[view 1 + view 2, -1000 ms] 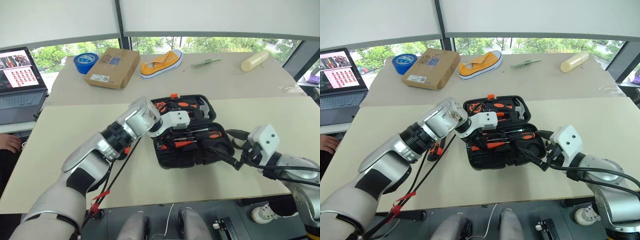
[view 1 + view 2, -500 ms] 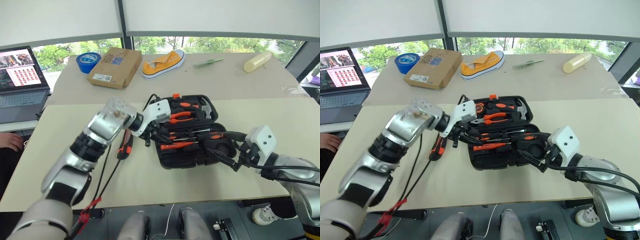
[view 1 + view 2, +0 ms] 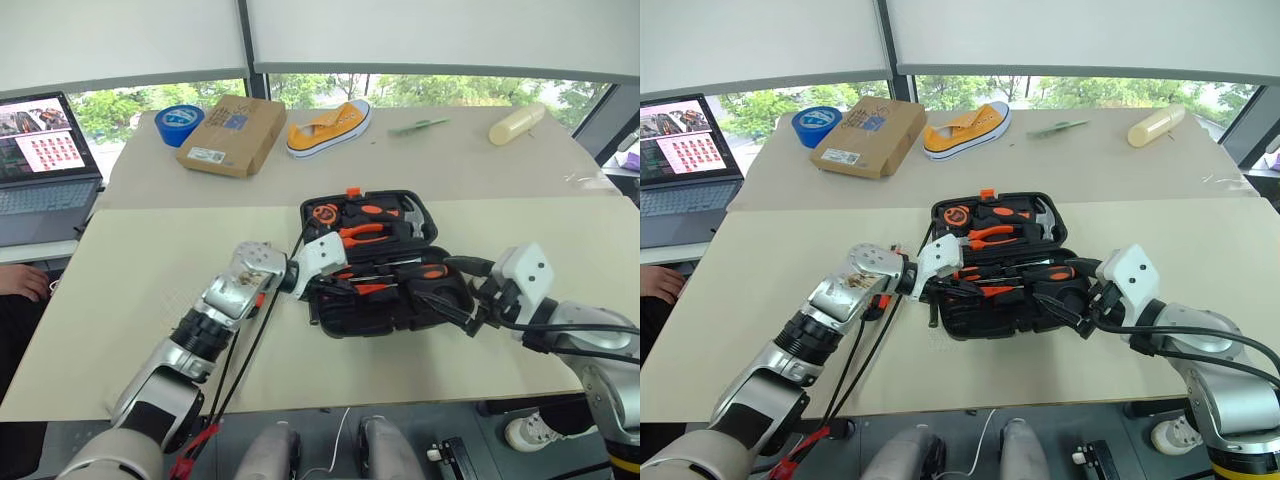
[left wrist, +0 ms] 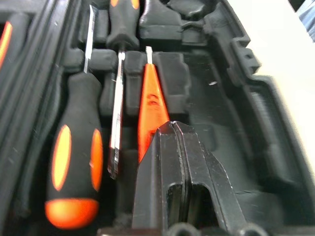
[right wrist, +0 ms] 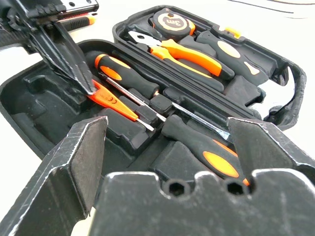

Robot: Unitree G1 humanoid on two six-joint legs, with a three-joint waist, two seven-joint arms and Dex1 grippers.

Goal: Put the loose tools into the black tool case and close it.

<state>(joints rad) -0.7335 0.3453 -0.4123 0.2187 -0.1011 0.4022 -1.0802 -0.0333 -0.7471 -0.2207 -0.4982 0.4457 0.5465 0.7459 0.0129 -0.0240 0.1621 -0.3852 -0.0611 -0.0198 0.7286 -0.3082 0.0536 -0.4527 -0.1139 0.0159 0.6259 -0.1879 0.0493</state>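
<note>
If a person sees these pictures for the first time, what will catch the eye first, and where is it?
The open black tool case lies in the middle of the near table, with orange-and-black screwdrivers and orange-handled pliers in its slots. The left gripper reaches into it from the robot's left, jaws shut, its tip at a slim orange tool. The right gripper waits at the case's right end, jaws open.

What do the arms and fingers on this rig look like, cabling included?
Both arms are silver-grey metal segments with black joint rings. Each wrist ends in a white housing carrying the left gripper and right gripper, each with two black, wedge-shaped fingers showing scuffed edges. Black cables run loose along the left forearm, with a red tie near the elbow; black cable also loops at the right wrist.
</note>
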